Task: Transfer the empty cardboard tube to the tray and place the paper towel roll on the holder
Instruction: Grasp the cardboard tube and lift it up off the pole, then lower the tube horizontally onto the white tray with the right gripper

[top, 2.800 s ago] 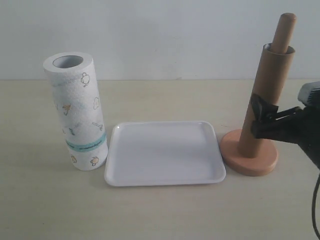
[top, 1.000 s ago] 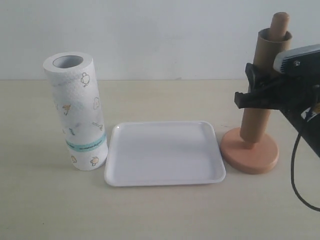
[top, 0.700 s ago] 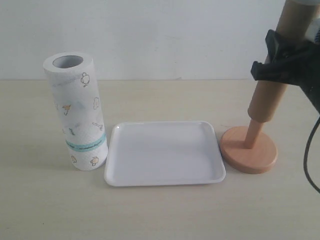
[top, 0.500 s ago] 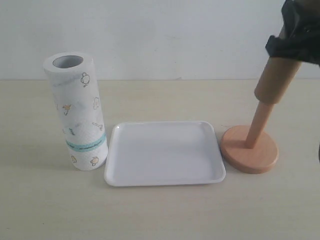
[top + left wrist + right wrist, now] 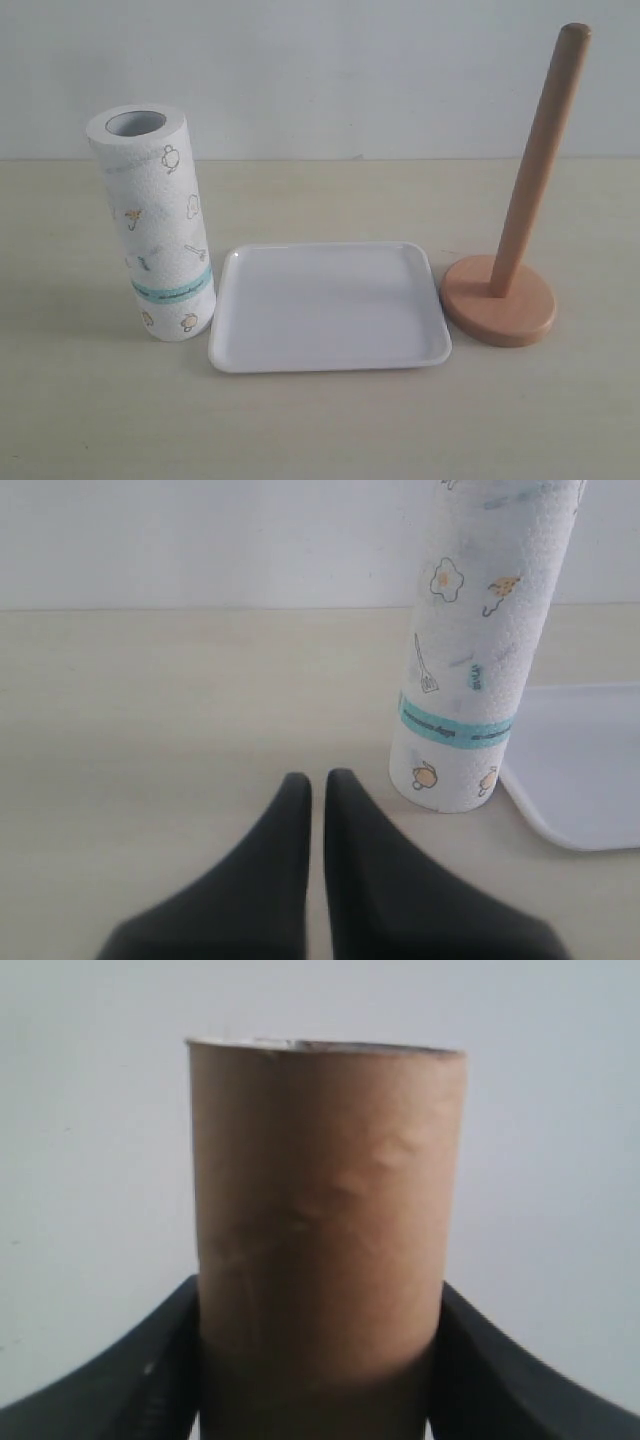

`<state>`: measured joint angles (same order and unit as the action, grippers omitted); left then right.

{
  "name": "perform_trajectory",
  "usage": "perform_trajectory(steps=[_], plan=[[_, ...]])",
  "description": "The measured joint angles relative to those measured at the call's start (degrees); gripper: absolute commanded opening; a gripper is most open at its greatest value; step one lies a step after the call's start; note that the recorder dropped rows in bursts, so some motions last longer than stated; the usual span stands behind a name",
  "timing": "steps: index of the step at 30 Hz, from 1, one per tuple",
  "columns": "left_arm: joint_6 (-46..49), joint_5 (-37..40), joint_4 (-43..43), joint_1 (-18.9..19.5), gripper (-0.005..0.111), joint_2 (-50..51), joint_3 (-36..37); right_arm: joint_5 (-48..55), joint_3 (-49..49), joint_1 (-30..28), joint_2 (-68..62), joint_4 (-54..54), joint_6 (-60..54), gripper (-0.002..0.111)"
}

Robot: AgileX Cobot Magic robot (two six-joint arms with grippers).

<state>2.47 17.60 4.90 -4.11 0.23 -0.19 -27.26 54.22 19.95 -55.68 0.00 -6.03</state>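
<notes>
Frame edges are cutting off one end of the tube (image 5: 325,1210), the top of the roll (image 5: 470,670), and much of the tray (image 5: 590,765).

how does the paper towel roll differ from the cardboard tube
The paper towel roll is white with cartoon prints and a teal band; the cardboard tube is plain brown and slightly dented. The roll stands free on the table; the tube is clamped between the right gripper's jaws. Both are cylinders.
</notes>
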Motion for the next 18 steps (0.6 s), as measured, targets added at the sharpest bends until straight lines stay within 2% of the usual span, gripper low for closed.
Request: perform_trajectory(steps=[4,8,13,18], plan=[[0.0,0.0,0.0,0.0,0.004,0.0,0.0,14.69,6.47,3.07,0.45,-19.55,18.79,0.0],[0.0,0.0,0.0,0.0,0.004,0.0,0.0,22.69,7.37,12.05,-2.18,-33.77,27.41,0.0],[0.0,0.0,0.0,0.0,0.004,0.0,0.0,35.32,7.37,24.77,-10.86,-37.71,27.65,0.0],[0.0,0.0,0.0,0.0,0.004,0.0,0.0,44.5,7.37,29.09,-19.86,-37.72,31.55,0.0]])
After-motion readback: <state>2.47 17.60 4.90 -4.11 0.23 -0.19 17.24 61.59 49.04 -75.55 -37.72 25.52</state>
